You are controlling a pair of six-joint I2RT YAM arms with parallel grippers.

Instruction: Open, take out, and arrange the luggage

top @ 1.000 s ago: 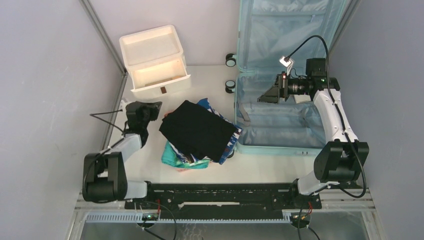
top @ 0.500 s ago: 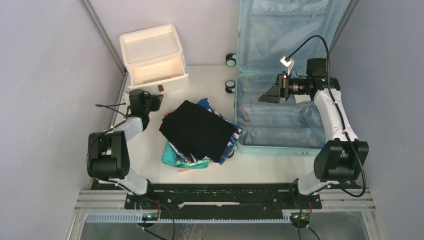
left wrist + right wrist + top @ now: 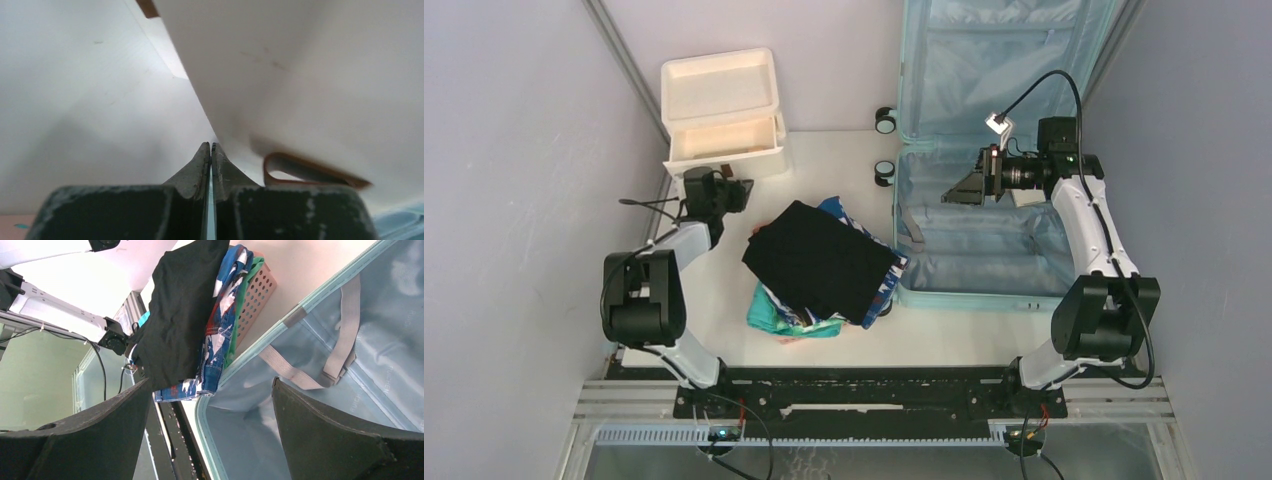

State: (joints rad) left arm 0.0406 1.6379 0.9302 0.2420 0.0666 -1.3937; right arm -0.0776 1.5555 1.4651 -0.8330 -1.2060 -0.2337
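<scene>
From above, the large pale blue hard-shell luggage (image 3: 984, 250) lies open on the right side of the white table (image 3: 714, 300). Its lid stands up against the back wall, and its light blue fabric lining is showing. My right gripper (image 3: 959, 190) hangs over the lower half with its jaws spread wide and nothing between them. My left gripper (image 3: 736, 191) sits at the front of the white plastic drawer box (image 3: 721, 95) at the back left. A flat black garment (image 3: 819, 260) tops a pile of clothes between the box and the luggage.

Through my left wrist camera, my left gripper (image 3: 210, 146) has its fingers pressed together with only a hairline slit between them, and it grips nothing. The white drawer front (image 3: 310, 75) slants just beside the tips, and its brown loop handle (image 3: 310, 170) is to the right. I cannot tell whether I touch it.

Through my right wrist camera, my right gripper (image 3: 210, 381) gapes empty. Beyond it are the luggage's lining (image 3: 380, 340) and grey webbing straps (image 3: 345, 325). Faint lettering on the lining is too small to read. Beside the shell's rim, the black garment (image 3: 180, 305) lies on a blue patterned garment (image 3: 225, 315) and a green garment (image 3: 245, 290) in a pink perforated plastic basket (image 3: 257, 295).
</scene>
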